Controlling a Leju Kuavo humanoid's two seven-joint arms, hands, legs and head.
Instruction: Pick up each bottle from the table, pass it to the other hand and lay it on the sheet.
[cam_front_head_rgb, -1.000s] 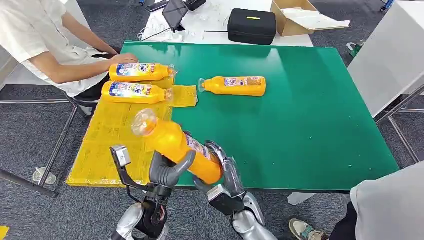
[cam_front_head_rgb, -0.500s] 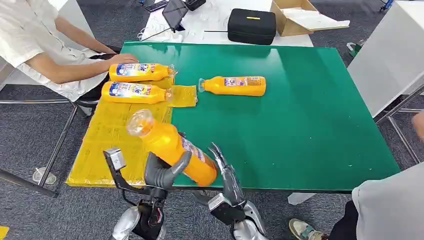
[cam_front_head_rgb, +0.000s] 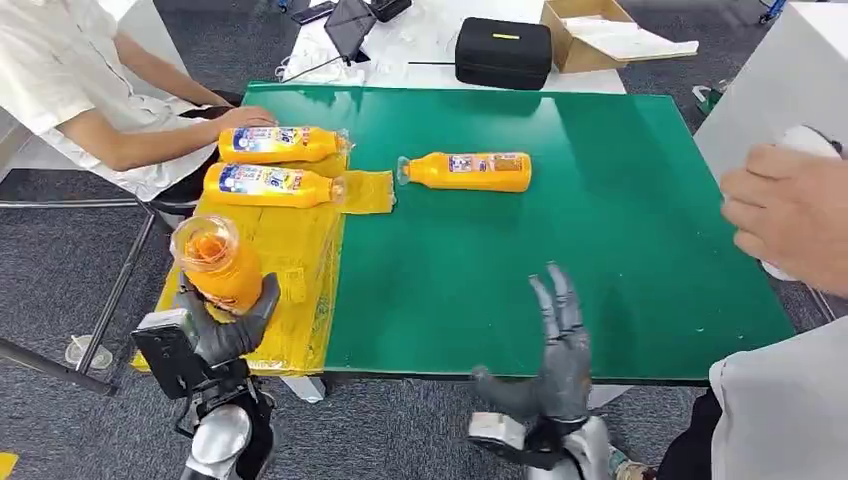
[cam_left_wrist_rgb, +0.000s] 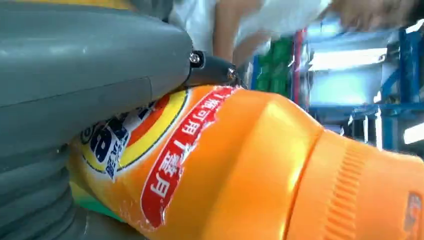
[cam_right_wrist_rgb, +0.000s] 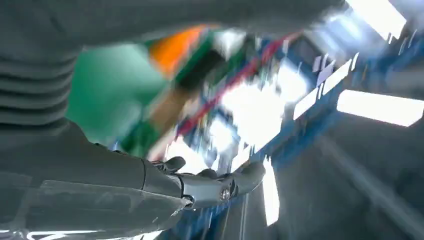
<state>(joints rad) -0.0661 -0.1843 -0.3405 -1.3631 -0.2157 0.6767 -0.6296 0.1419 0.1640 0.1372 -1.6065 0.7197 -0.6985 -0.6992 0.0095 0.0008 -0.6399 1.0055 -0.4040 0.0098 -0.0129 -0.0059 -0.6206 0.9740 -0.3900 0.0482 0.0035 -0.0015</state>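
Handover done: bottle (cam_front_head_rgb: 215, 262) now in left hand (cam_front_head_rgb: 222, 325) alone, gripped upright over sheet (cam_front_head_rgb: 262, 285) near edge. Right hand (cam_front_head_rgb: 556, 350) let go, fingers spread, empty, off right of sheet. Next: lay it by the 2 there; 1 bottle left on table (cam_front_head_rgb: 600, 200).

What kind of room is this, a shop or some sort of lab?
Most likely a lab or test workshop, not a shop: a green table on grey carpet, a black equipment case and an open cardboard box on a white desk behind, and a seated person watching.
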